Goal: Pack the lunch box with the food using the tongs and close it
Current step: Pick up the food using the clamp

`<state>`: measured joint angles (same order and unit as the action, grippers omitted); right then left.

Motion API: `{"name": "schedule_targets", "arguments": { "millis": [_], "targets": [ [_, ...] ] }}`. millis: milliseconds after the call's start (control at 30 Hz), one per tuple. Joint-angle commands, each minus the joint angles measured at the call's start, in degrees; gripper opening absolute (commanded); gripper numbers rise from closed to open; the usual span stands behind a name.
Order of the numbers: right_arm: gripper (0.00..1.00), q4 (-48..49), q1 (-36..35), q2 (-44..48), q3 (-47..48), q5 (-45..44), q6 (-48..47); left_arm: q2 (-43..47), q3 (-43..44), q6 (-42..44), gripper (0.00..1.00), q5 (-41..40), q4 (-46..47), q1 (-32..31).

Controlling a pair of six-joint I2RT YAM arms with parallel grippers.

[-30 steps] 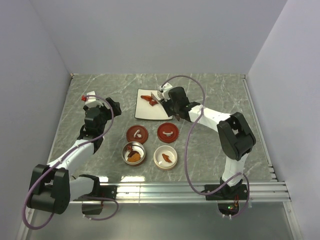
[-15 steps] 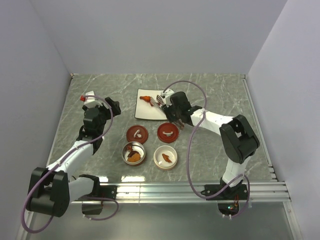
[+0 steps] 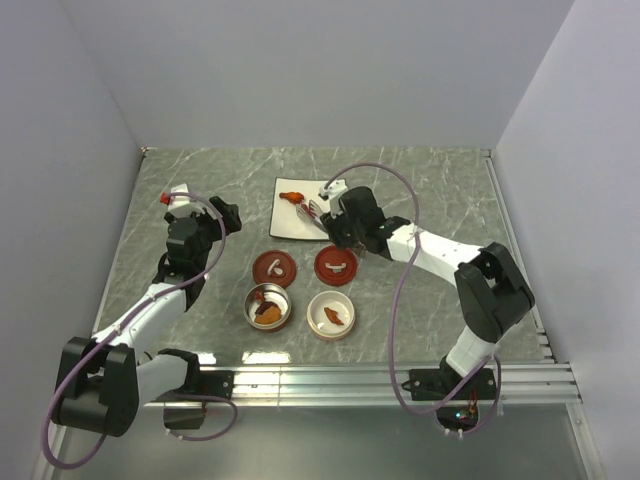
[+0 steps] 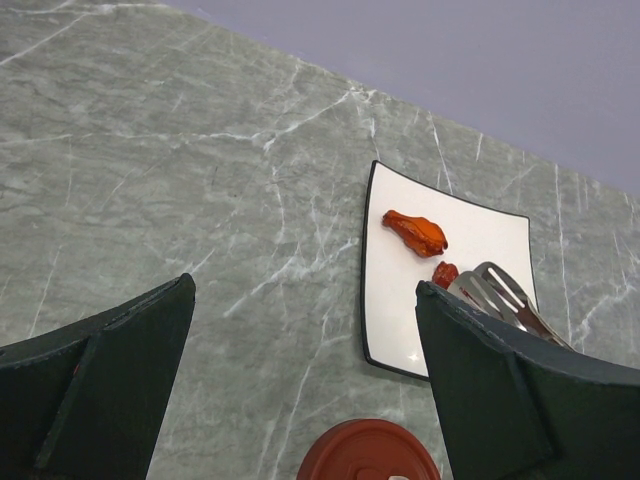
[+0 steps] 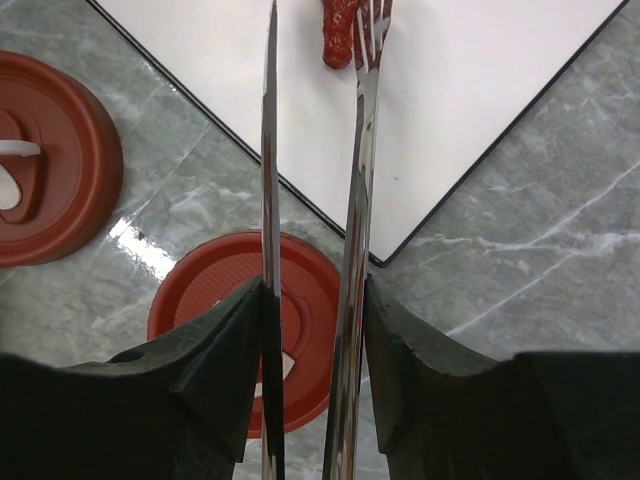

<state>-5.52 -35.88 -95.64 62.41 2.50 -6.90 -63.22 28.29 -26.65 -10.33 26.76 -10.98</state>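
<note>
Right gripper point(image 5: 315, 300) holds tongs point(image 5: 356, 200) — food point(image 5: 338, 30) between tips.

You are looking at a grey-green marbled tabletop point(image 3: 200, 180) that is lying under soft, even light, with plain pale lavender walls point(image 3: 300, 70) closing it in left, far and right, and a silvery rail point(image 3: 330, 380) running along its near edge.

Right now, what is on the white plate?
Two pieces of food: a loose orange one, and a red one at the tips of the tongs held by the right gripper. The tongs cover part of the red one, and from above the arm hides the plate's right side.
</note>
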Motion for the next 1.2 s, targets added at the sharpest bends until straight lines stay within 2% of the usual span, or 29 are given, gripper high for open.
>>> {"name": "schedule_targets", "arguments": {
  "millis": [0,300,467,700,1067,1167],
  "targets": [
    [0.5,-0.63,-0.42,-0.07,1.83,-0.92,0.04,1.08,-0.17,-0.06,1.0,0.04,2.59,-0.18],
    [0.49,-2.92,-0.95,-3.07,4.21,-3.73,0.13,1.17,-0.26,-0.06,0.99,-0.13,2.59,-0.18],
    [0.38,-3.79,-1.21,-3.24,4.82,-3.91,-0.05,1.17,-0.17,-0.15,1.0,-0.04,2.59,-0.18],
    [0.3,-5.82,-2.88,-4.38,7.11,-6.54,-0.66,1.26,-0.17,-0.15,0.99,-0.04,2.68,-0.18],
    [0.3,-3.97,-3.58,2.38,4.21,-7.6,-0.4,1.17,-0.17,0.02,0.99,0.13,2.85,-0.27],
    [0.33,-4.15,-3.67,2.38,4.56,-6.99,-0.14,1.35,-0.34,0.02,0.99,-0.04,2.86,-0.27]
  ]
}}
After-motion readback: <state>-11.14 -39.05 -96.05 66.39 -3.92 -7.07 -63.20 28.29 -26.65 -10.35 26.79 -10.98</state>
